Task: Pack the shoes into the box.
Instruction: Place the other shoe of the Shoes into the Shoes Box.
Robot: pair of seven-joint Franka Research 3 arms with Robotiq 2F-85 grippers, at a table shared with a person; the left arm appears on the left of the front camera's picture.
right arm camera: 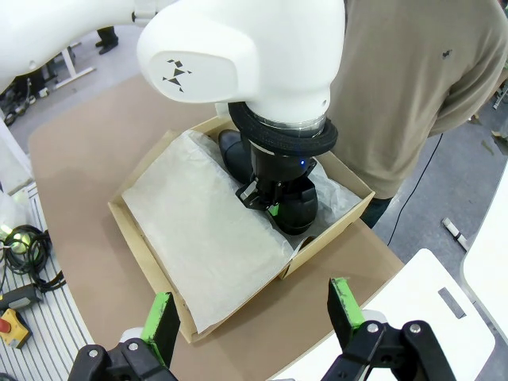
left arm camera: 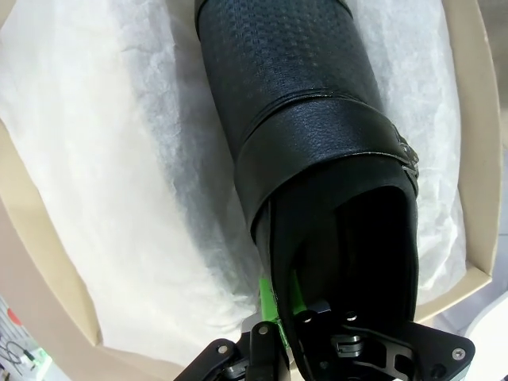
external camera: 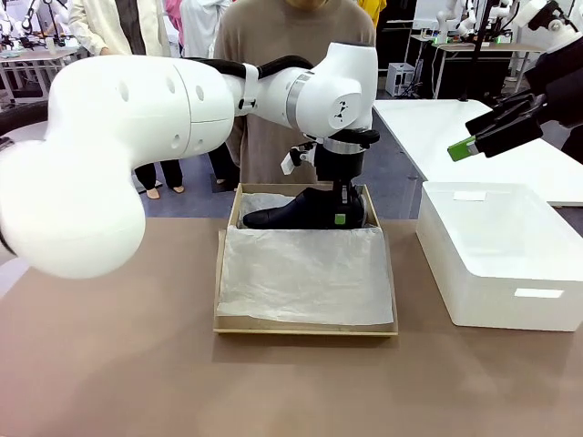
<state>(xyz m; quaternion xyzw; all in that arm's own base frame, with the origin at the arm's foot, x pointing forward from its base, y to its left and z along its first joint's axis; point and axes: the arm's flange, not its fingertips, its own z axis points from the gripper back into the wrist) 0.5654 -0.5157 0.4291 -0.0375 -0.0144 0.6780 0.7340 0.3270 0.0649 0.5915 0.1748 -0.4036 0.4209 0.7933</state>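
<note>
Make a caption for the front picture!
The robot's left hand holds a black shoe inside the paper-lined box, its right hand open in the air.

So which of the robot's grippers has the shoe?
The left gripper: it is shut on the rim of the black shoe, down in the cardboard box. The right gripper is open and holds nothing.

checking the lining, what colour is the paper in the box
White tissue paper, clearest in the front view.
</note>
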